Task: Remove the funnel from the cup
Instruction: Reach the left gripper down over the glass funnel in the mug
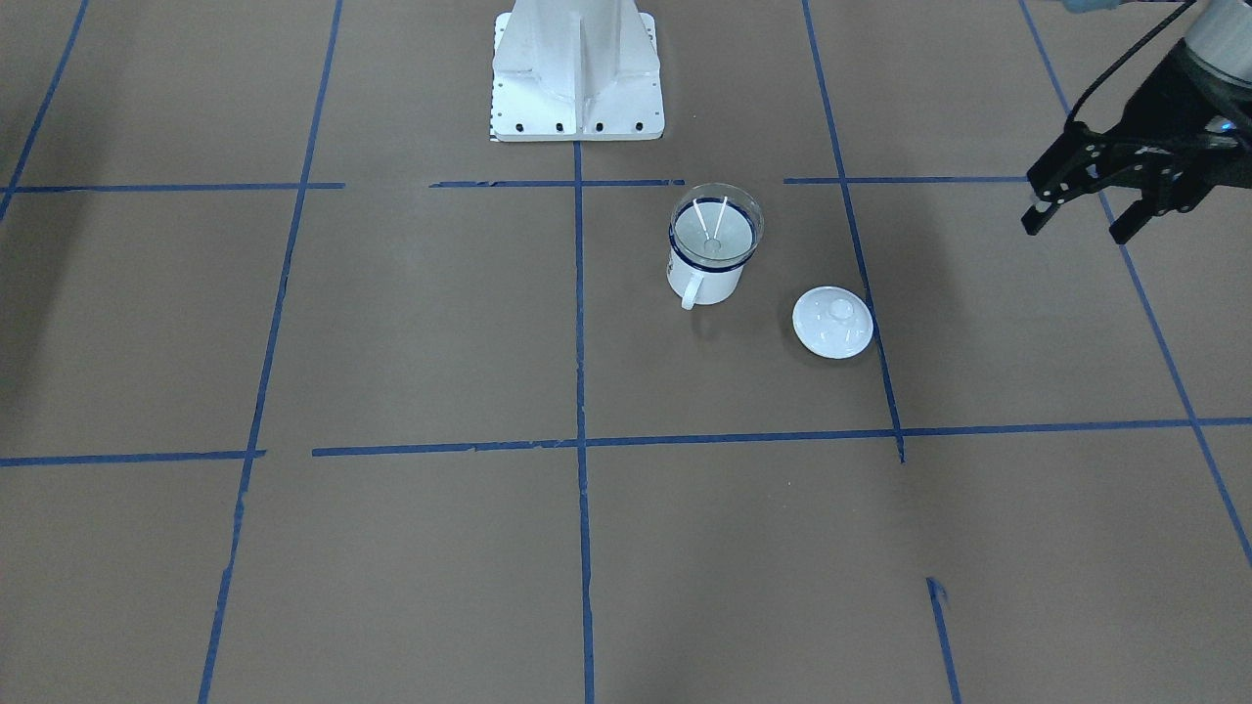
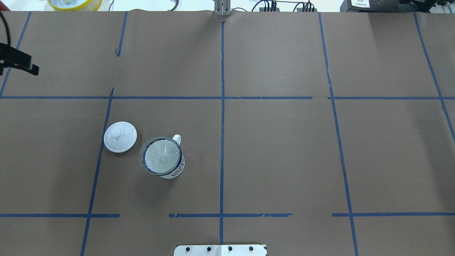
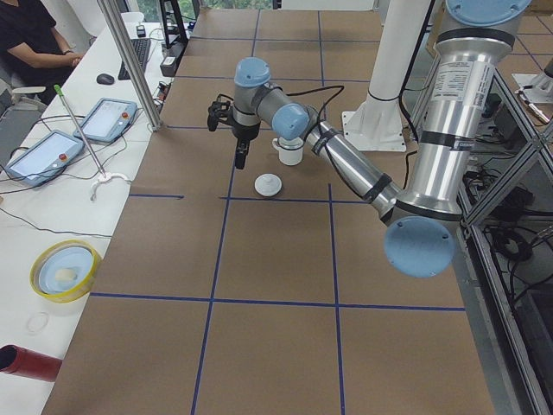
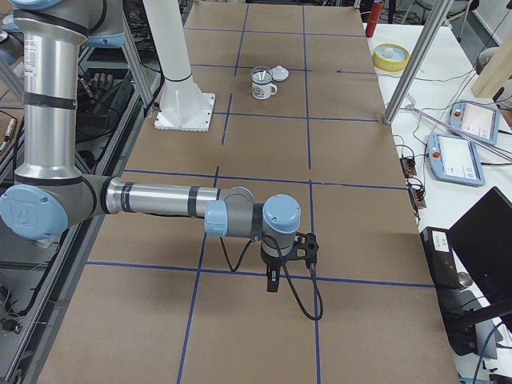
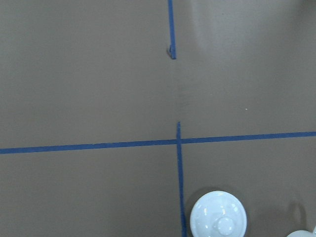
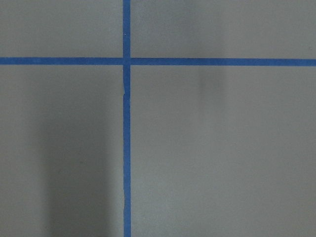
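The clear funnel (image 1: 715, 228) sits mouth up in the white cup (image 1: 704, 279), a mug with a dark blue rim, left of the table's centre line in the overhead view, where the funnel (image 2: 160, 159) fills the cup (image 2: 174, 171). My left gripper (image 1: 1079, 225) is open and empty. It hangs above the table, far out to the side of the cup and well apart from it. My right gripper (image 4: 273, 282) shows only in the exterior right view, far from the cup (image 4: 261, 85); I cannot tell whether it is open or shut.
A white knobbed lid (image 1: 832, 322) lies flat beside the cup, between it and my left gripper, and shows in the left wrist view (image 5: 218, 216). The robot's base plate (image 1: 577, 108) is behind the cup. A yellow dish (image 3: 62, 270) and tablets (image 3: 105, 119) lie off the table's far side.
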Available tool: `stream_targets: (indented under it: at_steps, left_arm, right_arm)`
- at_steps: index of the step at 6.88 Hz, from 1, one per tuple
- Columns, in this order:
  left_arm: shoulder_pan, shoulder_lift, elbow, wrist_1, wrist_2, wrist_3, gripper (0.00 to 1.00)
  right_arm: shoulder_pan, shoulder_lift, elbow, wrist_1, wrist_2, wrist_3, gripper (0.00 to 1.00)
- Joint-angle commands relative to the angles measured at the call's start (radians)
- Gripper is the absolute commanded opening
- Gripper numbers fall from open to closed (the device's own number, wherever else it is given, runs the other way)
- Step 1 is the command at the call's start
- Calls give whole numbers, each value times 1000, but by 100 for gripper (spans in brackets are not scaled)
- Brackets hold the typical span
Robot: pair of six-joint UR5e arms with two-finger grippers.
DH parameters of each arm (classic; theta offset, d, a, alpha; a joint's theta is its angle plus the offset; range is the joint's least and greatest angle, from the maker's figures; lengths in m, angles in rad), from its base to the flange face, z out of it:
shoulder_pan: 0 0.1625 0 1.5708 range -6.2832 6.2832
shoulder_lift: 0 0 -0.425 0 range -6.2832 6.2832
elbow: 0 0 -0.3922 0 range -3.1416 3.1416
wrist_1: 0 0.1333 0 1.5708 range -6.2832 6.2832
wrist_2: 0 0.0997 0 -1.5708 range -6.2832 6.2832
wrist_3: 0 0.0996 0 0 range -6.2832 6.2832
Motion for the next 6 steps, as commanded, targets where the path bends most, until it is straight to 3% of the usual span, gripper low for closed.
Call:
stream_targets:
  at_steps: [1, 4, 6]
  left_arm:
    - [180, -84, -16, 7, 144, -140, 100]
    - [298, -274, -5, 234, 183, -174, 100]
    - [419, -311, 9, 244, 262, -312, 100]
  right_arm:
    - [0, 0, 0, 0, 0, 0, 100]
    - [0, 0, 0, 0, 0, 0, 100]
    - [0, 0, 0, 0, 0, 0, 100]
